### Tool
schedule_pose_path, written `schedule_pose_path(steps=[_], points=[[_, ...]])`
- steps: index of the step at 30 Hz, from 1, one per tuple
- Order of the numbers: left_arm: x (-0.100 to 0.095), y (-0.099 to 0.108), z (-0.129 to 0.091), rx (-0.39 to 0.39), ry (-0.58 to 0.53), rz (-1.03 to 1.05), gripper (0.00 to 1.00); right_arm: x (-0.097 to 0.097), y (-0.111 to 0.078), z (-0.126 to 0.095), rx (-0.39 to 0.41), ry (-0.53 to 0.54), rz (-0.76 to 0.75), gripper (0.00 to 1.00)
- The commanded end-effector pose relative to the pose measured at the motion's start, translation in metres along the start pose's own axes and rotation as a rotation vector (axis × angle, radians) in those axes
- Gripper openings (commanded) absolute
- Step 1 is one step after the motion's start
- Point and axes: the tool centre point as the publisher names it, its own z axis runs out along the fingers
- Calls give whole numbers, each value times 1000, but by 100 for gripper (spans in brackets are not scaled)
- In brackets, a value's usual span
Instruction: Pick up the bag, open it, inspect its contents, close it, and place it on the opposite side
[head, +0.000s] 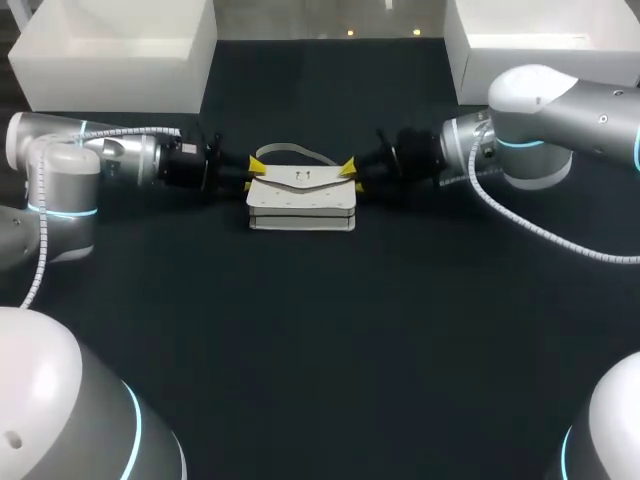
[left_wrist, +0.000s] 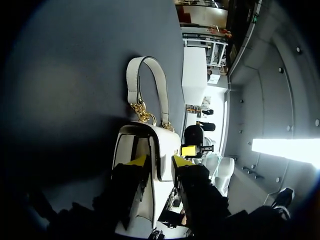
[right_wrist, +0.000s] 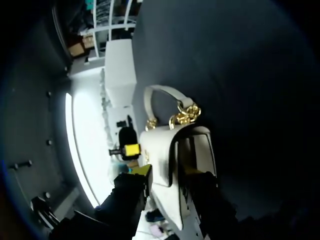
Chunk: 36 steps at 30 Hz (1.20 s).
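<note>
A white handbag (head: 301, 198) with a flap, a gold chain and a white handle (head: 290, 151) sits mid-table, handle pointing to the far side. My left gripper (head: 252, 175) is at its left end and my right gripper (head: 353, 176) at its right end. In the left wrist view the bag's end (left_wrist: 162, 150) is pinched between my left gripper (left_wrist: 160, 161), one finger on the outside of the flap, the other in the fold of the bag's side. In the right wrist view my right gripper (right_wrist: 167, 172) likewise clamps the bag's other end (right_wrist: 160, 150). Each wrist view shows the other arm's yellow tip past the bag. I cannot tell whether the bag is off the table.
Two white boxes stand at the back, one at the left (head: 120, 50) and one at the right (head: 540, 45). The dark tabletop (head: 320, 340) stretches in front of the bag. Grey arm housings fill the front corners (head: 60, 400) (head: 610, 430).
</note>
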Motion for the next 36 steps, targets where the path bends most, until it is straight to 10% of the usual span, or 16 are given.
schedule_pose_path(steps=[1,2,12,14,15,16,17,27,36], points=[[-2,-1,3,5,4,-2,7,-1,3,3,3,9,1,19],[-2,-1,3,6,4,-3,0,-1,3,2,2,10,2,0],[-2,-1,1,13,-3,2,0,-2,3,2,4,8,-3,0],[1,0,-1,19,-7,11,40,-1,3,2,12,-1,-10,0],[2,1,-2,22,-10,15,50,0,2,1,11,-3,-11,22],[4,2,-3,23,-10,18,83,0,2,0,10,-3,-11,46],[5,3,-4,26,-13,23,100,1,2,-1,8,-8,-16,100],[15,14,-21,36,-14,50,95,6,-4,-17,-11,-52,-37,100],[11,23,-29,32,-49,35,59,5,-9,-37,-20,-136,-67,100]])
